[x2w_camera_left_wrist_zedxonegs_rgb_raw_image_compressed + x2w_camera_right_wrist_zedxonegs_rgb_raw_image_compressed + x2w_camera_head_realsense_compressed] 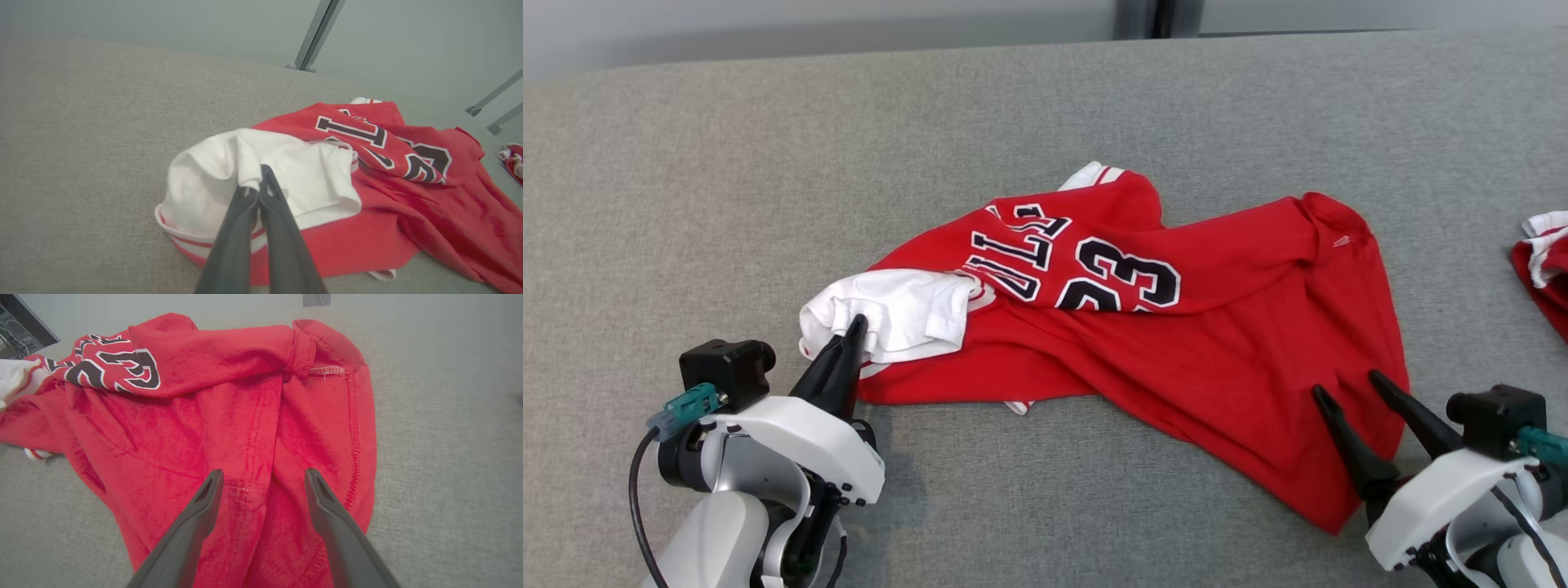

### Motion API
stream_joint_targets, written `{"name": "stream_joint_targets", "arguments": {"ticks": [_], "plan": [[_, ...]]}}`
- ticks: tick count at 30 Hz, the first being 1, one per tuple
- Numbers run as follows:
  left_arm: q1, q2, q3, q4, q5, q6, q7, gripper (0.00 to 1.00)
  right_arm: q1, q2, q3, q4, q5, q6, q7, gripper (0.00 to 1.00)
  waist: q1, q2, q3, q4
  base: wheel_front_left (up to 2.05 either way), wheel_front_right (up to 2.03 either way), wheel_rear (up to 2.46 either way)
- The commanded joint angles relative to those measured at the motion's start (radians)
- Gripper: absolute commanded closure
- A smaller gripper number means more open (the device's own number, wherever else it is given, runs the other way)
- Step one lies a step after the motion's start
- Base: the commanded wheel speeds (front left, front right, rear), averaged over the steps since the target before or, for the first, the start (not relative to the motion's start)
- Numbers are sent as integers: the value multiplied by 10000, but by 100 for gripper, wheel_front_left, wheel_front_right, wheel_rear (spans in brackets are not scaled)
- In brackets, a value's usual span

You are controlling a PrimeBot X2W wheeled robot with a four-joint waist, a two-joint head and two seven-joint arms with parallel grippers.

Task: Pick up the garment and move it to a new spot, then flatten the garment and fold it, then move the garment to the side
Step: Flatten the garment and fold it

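Garment [1176,343] is laid crumpled on grey woven-textured surface [686,204], roughly mid-surface, between the two grippers; material reads as soft red knit, slightly fuzzy in the right wrist view, with visible seam stitching and deep folds; black lettering and a "23", both white-edged, are seen on a raised fold; white section [907,314] with red-striped trim is bunched at the end on the robot's left; long axis is run left to right across the head view, white end pointed to the robot's left, red corner trailed toward the near right; left gripper [854,327] is seen with fingers pressed together, a fold of the white section pinched at the tips, confirmed in the left wrist view [255,179]; right gripper [1345,382] is held wide, fingers spread over the red near-right corner [263,473], nothing clamped; contact with the cloth cannot be told; second red-and-white piece [1543,261] is seen at the far right edge, well apart from the garment.
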Motion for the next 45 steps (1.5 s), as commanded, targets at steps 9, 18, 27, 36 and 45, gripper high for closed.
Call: {"name": "stream_joint_targets", "arguments": {"ticks": [9, 18, 27, 36, 45], "plan": [[-351, -31, -28, 172, 68, -83, -218, 100, -855, -533, 913, 644, 867, 1, 121, 67, 0, -1, 340, 314, 0, 0, 0], [-534, 154, 143, -212, 361, 70, -783, 100, -980, -837, 965, -150, 1243, 1, -853, 100, 0, -1, 278, 165, 0, 0, 0], [-1210, 659, 695, -1696, 937, 334, -1517, 100, -1720, -736, -71, -1426, 937, 1, -1845, 100, 0, -1, -234, 95, 0, 0, 0], [-2635, 1120, 1201, -3016, 1346, 497, -1524, 100, -2948, -388, -1398, -2193, 790, 3, -1739, 100, 0, -1, -679, 230, 0, 0, 0], [-4320, 1564, 1490, -4207, 1619, 565, -987, 100, -4092, -274, -2370, -3411, 807, 3, -875, 100, 0, -1, -959, 173, 0, 0, 0]]}}
